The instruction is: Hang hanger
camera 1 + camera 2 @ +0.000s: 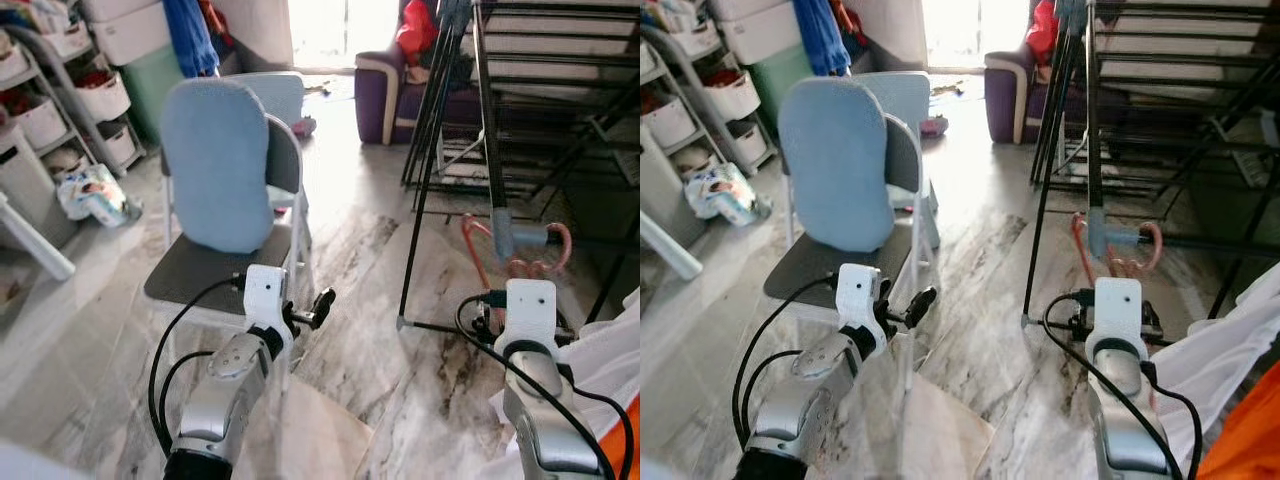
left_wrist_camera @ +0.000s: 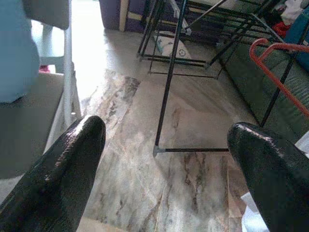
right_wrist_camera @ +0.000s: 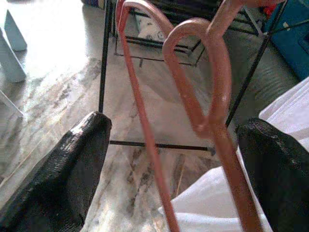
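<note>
A salmon-orange hanger (image 1: 518, 262) hangs low at the black drying rack (image 1: 438, 150), by the grey joint (image 1: 505, 236) on one of its bars. In the right wrist view the hanger's hook (image 3: 193, 72) and thin arm stand between my wide-apart fingers, touching neither. My right gripper (image 3: 176, 126) is open around it, just in front of the hanger on the right. A white garment (image 1: 612, 350) lies below and to the right of the hanger. My left gripper (image 1: 316, 306) is open and holds nothing, raised beside the chair.
A chair with a blue back cushion (image 1: 218, 165) stands close at the left. A purple sofa (image 1: 380, 95) is at the back, shelves with white bins (image 1: 95, 95) at far left. Marble floor (image 1: 360, 300) lies between chair and rack.
</note>
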Tool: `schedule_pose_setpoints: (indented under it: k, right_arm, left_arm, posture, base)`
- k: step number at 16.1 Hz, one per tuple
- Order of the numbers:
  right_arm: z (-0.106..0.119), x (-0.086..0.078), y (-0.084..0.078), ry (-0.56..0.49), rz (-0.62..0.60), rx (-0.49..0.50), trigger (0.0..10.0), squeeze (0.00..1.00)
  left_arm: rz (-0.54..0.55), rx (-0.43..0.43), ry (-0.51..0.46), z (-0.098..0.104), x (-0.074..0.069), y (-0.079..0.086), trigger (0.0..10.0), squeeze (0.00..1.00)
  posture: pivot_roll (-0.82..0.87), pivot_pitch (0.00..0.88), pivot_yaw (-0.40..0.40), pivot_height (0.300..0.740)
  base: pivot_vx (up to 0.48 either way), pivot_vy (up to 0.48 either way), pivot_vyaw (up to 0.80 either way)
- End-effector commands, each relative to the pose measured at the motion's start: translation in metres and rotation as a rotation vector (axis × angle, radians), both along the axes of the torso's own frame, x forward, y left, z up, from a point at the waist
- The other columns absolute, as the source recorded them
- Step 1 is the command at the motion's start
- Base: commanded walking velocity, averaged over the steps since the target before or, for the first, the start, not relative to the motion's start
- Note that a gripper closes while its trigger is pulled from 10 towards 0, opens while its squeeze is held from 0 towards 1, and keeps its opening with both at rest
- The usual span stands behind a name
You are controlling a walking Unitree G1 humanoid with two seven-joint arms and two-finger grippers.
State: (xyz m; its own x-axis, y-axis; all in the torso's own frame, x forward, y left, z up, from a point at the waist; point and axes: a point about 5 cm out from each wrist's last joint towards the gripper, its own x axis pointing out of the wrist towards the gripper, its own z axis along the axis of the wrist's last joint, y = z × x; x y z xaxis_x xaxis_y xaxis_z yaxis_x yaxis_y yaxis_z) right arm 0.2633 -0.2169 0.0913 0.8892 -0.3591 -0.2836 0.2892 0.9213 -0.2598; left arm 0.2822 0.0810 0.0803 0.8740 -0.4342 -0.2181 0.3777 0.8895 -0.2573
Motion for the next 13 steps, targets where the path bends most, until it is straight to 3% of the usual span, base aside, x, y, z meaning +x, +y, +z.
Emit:
schedule_pose_setpoints:
  k: [1, 13]
  right_arm:
    - [-0.0003, 0.0008, 0.0021, 0.002, 0.010, 0.007, 10.0, 1.00]
    - [0.0000, 0.0083, 0.0106, -0.010, 0.048, 0.025, 10.0, 1.00]
  left_arm:
    - [0.006, 0.009, -0.007, 0.0005, 0.0007, 0.0009, 10.0, 0.00]
    - [0.012, 0.014, -0.020, 0.0029, 0.0044, 0.0018, 10.0, 0.00]
  posture:
    - [-0.17, 0.000, 0.050, 0.740]
    - [-0.17, 0.000, 0.052, 0.740]
  base:
    - [-0.300, 0.000, 0.00]
    - [-0.299, 0.000, 0.00]
